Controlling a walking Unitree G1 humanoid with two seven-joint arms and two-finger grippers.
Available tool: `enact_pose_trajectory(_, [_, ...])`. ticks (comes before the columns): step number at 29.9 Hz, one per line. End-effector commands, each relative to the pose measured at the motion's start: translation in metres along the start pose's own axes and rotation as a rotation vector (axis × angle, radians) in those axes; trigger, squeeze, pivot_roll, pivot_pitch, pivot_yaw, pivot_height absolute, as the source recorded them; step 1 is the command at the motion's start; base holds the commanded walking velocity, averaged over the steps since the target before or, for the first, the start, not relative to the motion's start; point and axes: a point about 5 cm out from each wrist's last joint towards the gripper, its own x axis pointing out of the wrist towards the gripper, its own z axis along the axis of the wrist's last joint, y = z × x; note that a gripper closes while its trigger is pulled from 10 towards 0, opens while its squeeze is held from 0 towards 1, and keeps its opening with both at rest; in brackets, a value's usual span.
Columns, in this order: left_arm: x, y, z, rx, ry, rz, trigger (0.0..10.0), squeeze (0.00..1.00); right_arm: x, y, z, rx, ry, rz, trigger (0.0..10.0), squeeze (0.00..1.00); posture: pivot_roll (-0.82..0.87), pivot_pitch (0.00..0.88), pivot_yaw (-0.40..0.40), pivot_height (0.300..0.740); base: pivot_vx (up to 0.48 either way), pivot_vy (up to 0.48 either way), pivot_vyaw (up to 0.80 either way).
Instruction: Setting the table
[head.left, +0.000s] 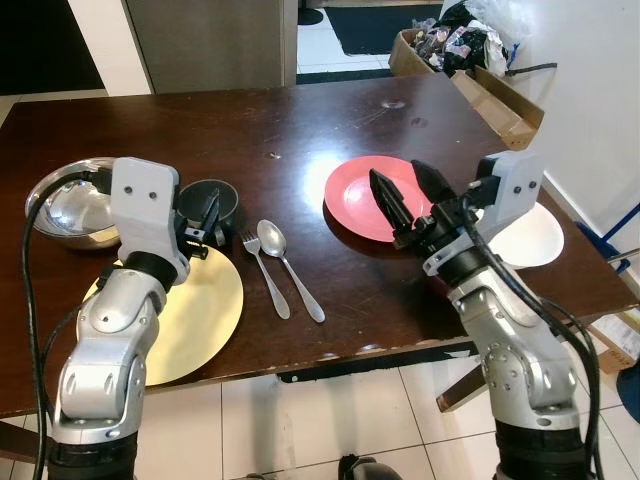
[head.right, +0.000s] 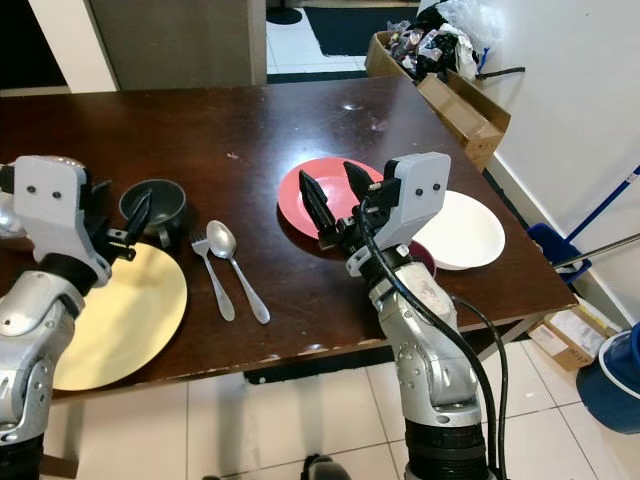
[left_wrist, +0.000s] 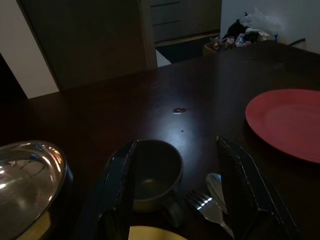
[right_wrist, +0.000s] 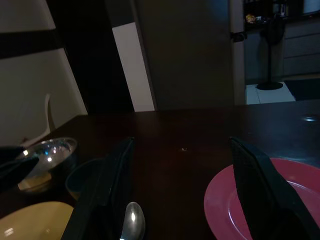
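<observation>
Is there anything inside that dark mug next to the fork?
The mug looks empty in the left wrist view; its bottom is dim, so something small could go unseen.

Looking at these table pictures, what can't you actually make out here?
- Yellow plate: its near left part is hidden behind the left arm in both eye views.
- White plate: part covered by the right arm's wrist block.
- Dark mug: bottom too dim to tell if it holds anything, left wrist view.
- Steel bowl: only glare inside; contents unclear.
- Cardboard boxes: contents too small and jumbled.
</observation>
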Motion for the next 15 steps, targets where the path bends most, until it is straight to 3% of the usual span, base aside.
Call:
enact_pose_trajectory(1, [-0.002, -0.002, -0.002, 0.001, 0.001, -0.002, 10.0, 0.0, -0.002, -0.006, 0.0, 0.015, -0.005, -0.03, 10.0, 0.0, -0.1, 0.041, 0.011, 0.74, 0.0, 0.0, 0.0])
enact_pose_trajectory(11, [-0.001, -0.004, -0.004, 0.01, 0.011, -0.012, 10.0, 0.0, -0.004, -0.017, 0.0, 0.052, -0.014, -0.082, 10.0, 0.0, -0.1, 0.041, 0.011, 0.74, 0.0, 0.0, 0.0])
enact_pose_trajectory(15, [-0.001, -0.004, -0.004, 0.013, 0.012, -0.013, 10.0, 0.0, -0.003, -0.019, 0.0, 0.052, -0.014, -0.101, 10.0, 0.0, -0.1, 0.044, 0.011, 0.74, 0.0, 0.0, 0.78])
